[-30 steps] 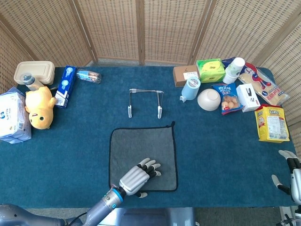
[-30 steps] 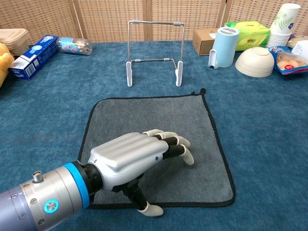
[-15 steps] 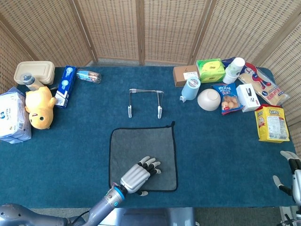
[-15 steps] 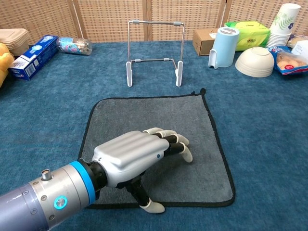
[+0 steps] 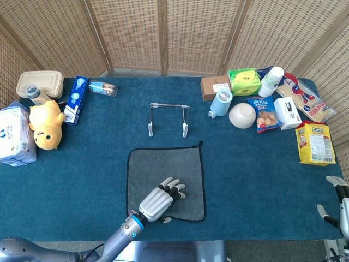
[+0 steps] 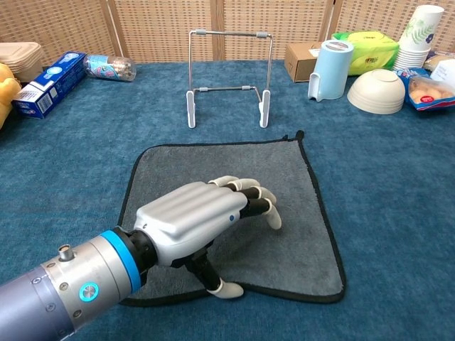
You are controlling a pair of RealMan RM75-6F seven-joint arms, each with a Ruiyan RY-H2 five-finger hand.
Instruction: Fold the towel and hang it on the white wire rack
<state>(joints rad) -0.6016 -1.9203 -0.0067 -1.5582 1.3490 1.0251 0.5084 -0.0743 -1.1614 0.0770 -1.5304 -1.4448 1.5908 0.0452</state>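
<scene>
A grey towel (image 5: 163, 164) with a black hem lies flat on the blue table, also in the chest view (image 6: 234, 167). My left hand (image 5: 158, 201) rests palm down on its near half (image 6: 199, 224). The fingers are curled onto the cloth and the thumb tip touches the front hem, with nothing pinched between them. The white wire rack (image 5: 168, 117) stands upright just beyond the towel's far edge (image 6: 229, 71), with nothing on it. My right hand (image 5: 338, 207) shows at the lower right corner of the head view, over the table's front right corner, fingers apart and holding nothing.
A blue cylinder (image 6: 330, 69), white bowl (image 6: 375, 91), cardboard box (image 5: 214, 87), green pack (image 5: 242, 81) and snack bags (image 5: 314, 143) crowd the back right. A yellow plush (image 5: 44, 124), blue box (image 5: 75, 100) and lidded container (image 5: 39, 83) sit at the left.
My left hand has slid slightly left and away from me on the towel. The thumb has nudged the front hem back a little. The right hand has barely moved.
</scene>
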